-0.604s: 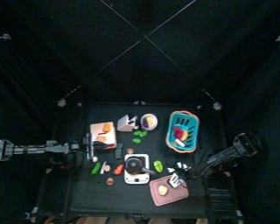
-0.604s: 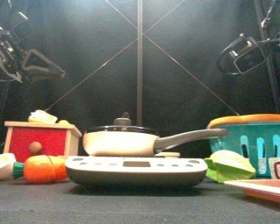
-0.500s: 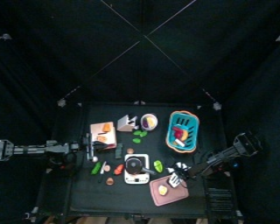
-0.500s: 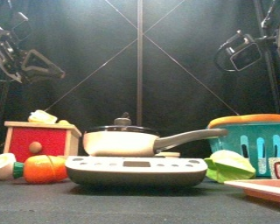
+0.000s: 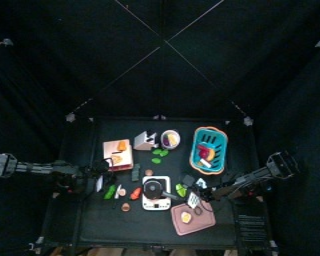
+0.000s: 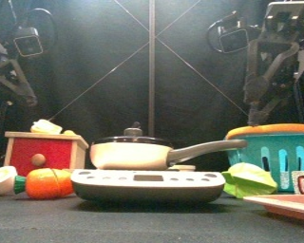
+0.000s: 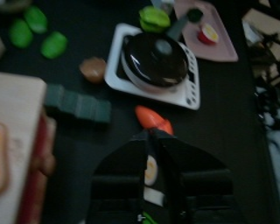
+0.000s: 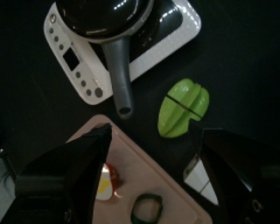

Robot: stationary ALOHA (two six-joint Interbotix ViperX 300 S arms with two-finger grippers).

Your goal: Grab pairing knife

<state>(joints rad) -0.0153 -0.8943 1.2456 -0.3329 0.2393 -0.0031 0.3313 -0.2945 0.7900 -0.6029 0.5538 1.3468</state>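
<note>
Apparently nothing is grabbed yet. Right gripper (image 8: 149,157), jaws wide apart and empty, hovers over the pink cutting board (image 8: 166,203) near right. Left gripper (image 7: 150,171) looks closed, empty. No paring knife identifiable.

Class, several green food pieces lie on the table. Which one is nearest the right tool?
The pale green piece beside the pan handle, next to the pink board. The other green pieces lie across the table, past the cooker.
</note>
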